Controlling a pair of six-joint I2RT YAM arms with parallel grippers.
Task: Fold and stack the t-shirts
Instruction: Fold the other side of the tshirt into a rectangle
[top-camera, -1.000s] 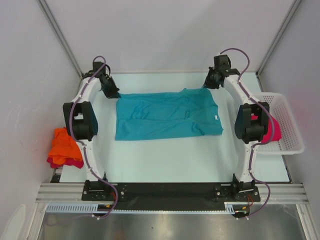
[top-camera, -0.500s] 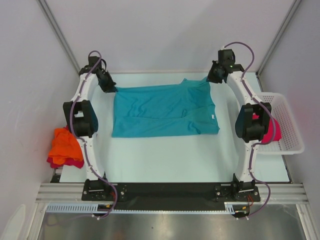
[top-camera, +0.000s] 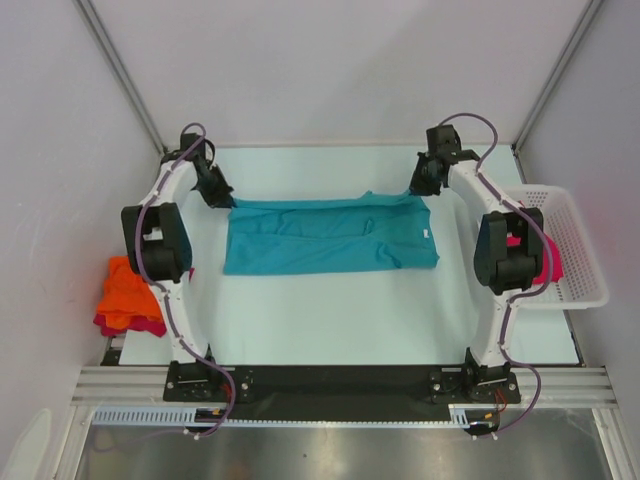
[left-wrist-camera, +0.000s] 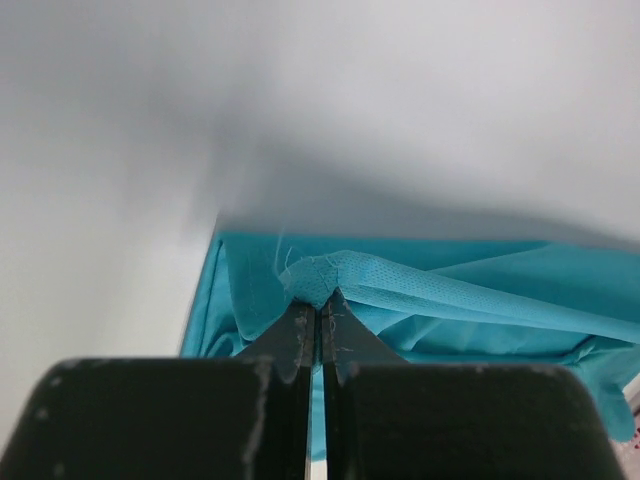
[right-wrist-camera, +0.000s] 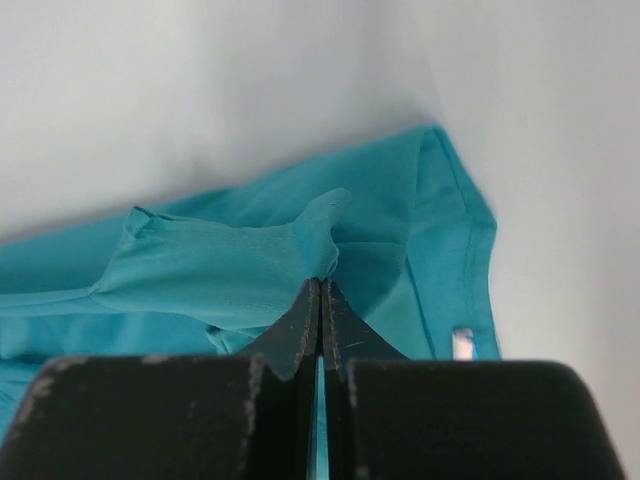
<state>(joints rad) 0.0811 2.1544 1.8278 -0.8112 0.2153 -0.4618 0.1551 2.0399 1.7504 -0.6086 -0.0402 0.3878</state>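
Robotics lab test cell, not a home or a shop. Evidence as I see it:

- Plain white panel walls (top-camera: 340, 70) close in the back and both sides, joined by bare aluminium posts (top-camera: 120, 75).
- The pale table (top-camera: 330, 310) ends at its near edge in an extruded metal rail (top-camera: 340, 383), with a slotted cable duct (top-camera: 330, 415) in front of it.
- Two robot arms, the left arm (top-camera: 165, 250) and the right arm (top-camera: 500, 250), are bolted to that rail.
- The only household items are a teal t-shirt (top-camera: 330, 240) spread on the table, a pile of orange and pink clothes at the left edge and a white plastic basket (top-camera: 585, 250) with a pink garment in it at the right edge.
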